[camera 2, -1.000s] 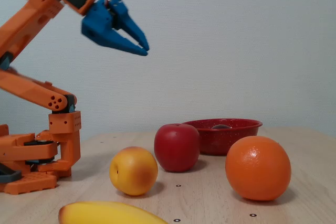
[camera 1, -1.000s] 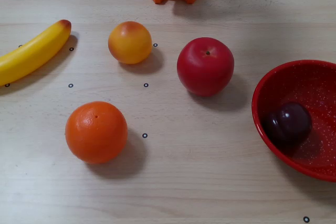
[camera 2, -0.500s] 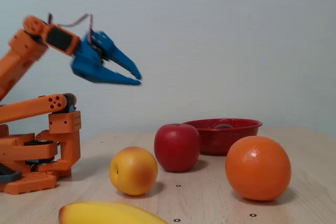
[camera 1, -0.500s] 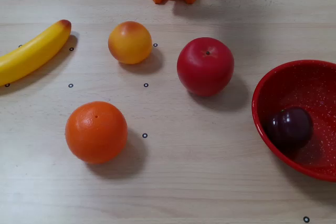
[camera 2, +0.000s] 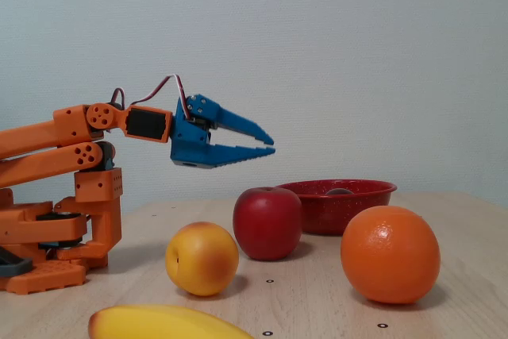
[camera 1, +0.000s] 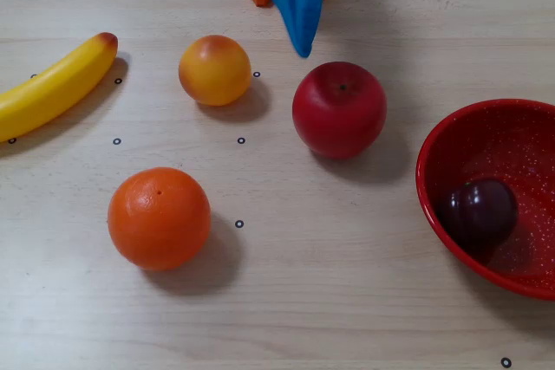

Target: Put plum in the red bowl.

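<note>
1. Since a second ago my orange arm (camera 2: pixel 55 136) has folded down from high up: my blue two-finger gripper (camera 2: pixel 270 147) now reaches out level above the table, and its tip has come into the overhead view (camera 1: pixel 301 48), where only my base showed before.
2. My jaws are spread a little, with nothing between them; in the overhead view they overlap into one blue shape, so the gap shows only in the fixed view.
3. The small glossy dark purple plum (camera 1: pixel 481 210) lies inside the large speckled red bowl (camera 1: pixel 451 140), as it did before. In the fixed view only a dark sliver of it (camera 2: pixel 336 191) shows above the bowl's rim (camera 2: pixel 373 188).
4. The bowl is cut off by the right edge of the overhead view.
5. The bright red apple (camera 1: pixel 339 109) sits just below my gripper tip in the overhead view, apart from it.
6. The yellow-orange peach-like fruit (camera 1: pixel 214 69), round orange (camera 1: pixel 159 217) and yellow banana (camera 1: pixel 54 85) rest on the pale wooden table (camera 1: pixel 347 301); the banana is cropped at the left edge.
</note>
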Available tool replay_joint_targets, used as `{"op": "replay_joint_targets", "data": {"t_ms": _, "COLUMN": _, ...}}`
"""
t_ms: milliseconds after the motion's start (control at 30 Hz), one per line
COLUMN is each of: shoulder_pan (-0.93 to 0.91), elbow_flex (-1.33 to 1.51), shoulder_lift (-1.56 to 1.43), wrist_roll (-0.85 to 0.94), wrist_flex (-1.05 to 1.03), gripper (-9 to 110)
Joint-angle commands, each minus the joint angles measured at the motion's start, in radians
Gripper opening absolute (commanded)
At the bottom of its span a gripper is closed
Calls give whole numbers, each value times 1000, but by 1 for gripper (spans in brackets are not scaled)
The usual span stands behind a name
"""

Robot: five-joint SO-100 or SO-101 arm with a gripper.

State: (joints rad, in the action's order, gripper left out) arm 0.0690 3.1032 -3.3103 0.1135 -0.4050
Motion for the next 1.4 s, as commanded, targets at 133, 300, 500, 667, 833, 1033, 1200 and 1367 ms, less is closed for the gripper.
{"op": "replay_joint_targets", "data": {"t_ms": 133, "shoulder_pan": 23, "elbow_flex": 81, "shoulder_lift": -23, "wrist_roll": -103, "wrist_flex": -49, "gripper": 0}}
{"op": "replay_joint_targets", "data": {"t_ms": 300, "shoulder_pan": 23, "elbow_flex": 83, "shoulder_lift": -23, "wrist_roll": -138, "wrist_flex": -201, "gripper": 0}}
{"op": "replay_joint_targets", "data": {"t_ms": 500, "shoulder_pan": 23, "elbow_flex": 84, "shoulder_lift": -25, "wrist_roll": -176, "wrist_flex": -394, "gripper": 0}}
{"op": "replay_joint_targets", "data": {"t_ms": 667, "shoulder_pan": 15, "elbow_flex": 84, "shoulder_lift": -25, "wrist_roll": -192, "wrist_flex": -440, "gripper": 0}}
{"op": "replay_joint_targets", "data": {"t_ms": 833, "shoulder_pan": 15, "elbow_flex": 84, "shoulder_lift": -25, "wrist_roll": -201, "wrist_flex": -448, "gripper": 0}}
{"op": "replay_joint_targets", "data": {"t_ms": 1033, "shoulder_pan": 2, "elbow_flex": 83, "shoulder_lift": -23, "wrist_roll": -221, "wrist_flex": -453, "gripper": 0}}
{"op": "replay_joint_targets", "data": {"t_ms": 1200, "shoulder_pan": 2, "elbow_flex": 83, "shoulder_lift": -23, "wrist_roll": -216, "wrist_flex": -453, "gripper": 0}}
{"op": "replay_joint_targets", "data": {"t_ms": 1367, "shoulder_pan": 3, "elbow_flex": 83, "shoulder_lift": -23, "wrist_roll": -215, "wrist_flex": -453, "gripper": 0}}
